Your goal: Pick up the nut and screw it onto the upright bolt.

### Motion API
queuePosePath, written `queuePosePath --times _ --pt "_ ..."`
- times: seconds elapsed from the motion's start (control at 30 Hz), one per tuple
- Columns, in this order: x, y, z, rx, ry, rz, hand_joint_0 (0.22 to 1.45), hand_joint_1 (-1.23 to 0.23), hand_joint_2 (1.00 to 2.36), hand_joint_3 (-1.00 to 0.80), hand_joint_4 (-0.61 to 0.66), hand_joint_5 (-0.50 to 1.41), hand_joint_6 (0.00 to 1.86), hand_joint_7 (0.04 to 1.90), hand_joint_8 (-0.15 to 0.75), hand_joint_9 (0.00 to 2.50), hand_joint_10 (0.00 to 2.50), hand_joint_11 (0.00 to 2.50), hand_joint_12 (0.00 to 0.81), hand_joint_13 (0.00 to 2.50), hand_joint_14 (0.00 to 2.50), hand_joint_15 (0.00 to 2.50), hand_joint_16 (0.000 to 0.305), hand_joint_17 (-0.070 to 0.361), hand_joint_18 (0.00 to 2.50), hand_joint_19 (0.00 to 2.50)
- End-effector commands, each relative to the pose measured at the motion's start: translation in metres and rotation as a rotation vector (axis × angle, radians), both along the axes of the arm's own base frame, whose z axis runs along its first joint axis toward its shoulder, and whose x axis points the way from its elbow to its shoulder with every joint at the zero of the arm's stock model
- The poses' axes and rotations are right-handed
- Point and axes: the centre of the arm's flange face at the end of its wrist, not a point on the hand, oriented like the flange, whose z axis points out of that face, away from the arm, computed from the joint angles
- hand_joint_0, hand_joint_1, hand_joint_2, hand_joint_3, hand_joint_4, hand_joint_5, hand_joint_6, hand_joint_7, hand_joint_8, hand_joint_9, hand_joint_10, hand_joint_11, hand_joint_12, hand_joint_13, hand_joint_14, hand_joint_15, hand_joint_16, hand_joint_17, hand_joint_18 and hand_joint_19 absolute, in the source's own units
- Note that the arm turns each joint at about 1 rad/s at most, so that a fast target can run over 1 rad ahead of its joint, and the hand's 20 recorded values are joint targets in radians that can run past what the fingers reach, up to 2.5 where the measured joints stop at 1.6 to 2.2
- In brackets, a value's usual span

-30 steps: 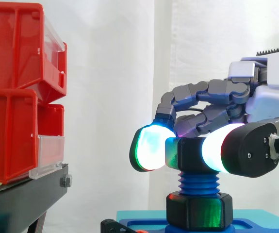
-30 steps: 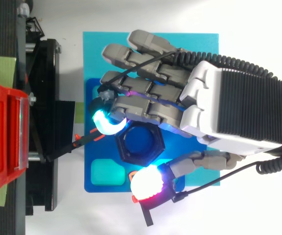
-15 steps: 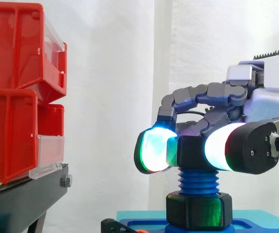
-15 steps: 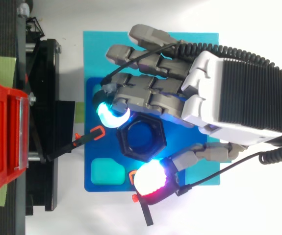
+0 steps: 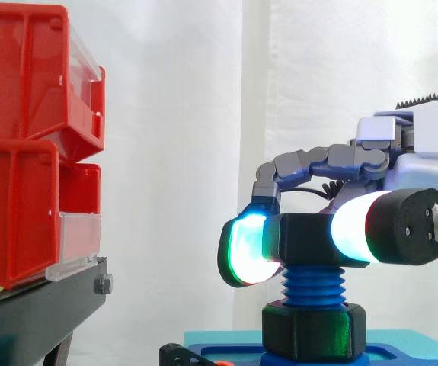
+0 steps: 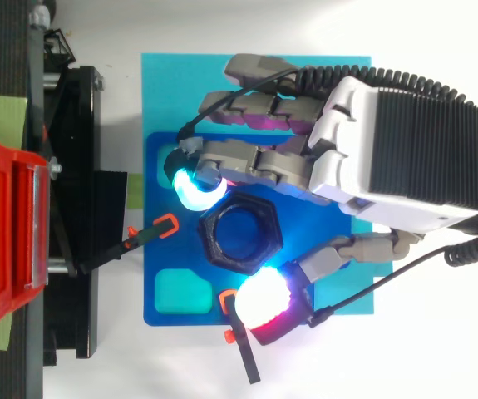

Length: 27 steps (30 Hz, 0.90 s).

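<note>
Nut: black, hexagonal, atop blue bolt

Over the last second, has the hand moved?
Yes. In the top view, against the blue tray, the hand has shifted right and slightly up the picture; both glowing pads pinching the nut moved that way.

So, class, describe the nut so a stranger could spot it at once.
On the blue tray beside the red bins stands a blue bolt. The nut is the black hexagon at its top, pinched by the hand, not the black one at its foot.
</note>
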Motion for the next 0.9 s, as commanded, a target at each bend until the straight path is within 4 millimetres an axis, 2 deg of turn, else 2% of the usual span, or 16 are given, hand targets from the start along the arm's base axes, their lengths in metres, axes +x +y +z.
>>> queuePosePath --times 0.0,0.33,0.63,0.87 --pt "-0.001 -0.002 0.001 -0.001 0.005 -0.003 0.43 -0.43 1.00 -0.50 0.07 0.09 0.50 1.32 0.173 1.21 0.00 0.00 0.292 0.67 0.00 0.00 0.034 0.077 0.44 0.06" --pt "-0.001 -0.003 0.005 -0.005 0.017 0.003 0.41 -0.22 1.00 -0.50 0.04 0.10 0.50 1.34 0.156 1.34 0.00 0.00 0.285 0.75 0.00 0.00 0.035 0.079 0.55 0.09" --pt "-0.002 -0.007 0.008 -0.016 0.061 -0.002 0.40 -0.22 1.00 -0.50 0.05 0.12 0.50 1.40 0.144 1.53 0.00 0.00 0.256 0.91 0.00 0.00 0.033 0.075 0.76 0.17" --pt "-0.002 -0.010 0.014 -0.024 0.104 -0.006 0.39 -0.19 1.00 -0.50 0.05 0.12 0.50 1.40 0.142 1.61 0.00 0.00 0.252 0.95 0.00 0.00 0.034 0.077 0.82 0.22"
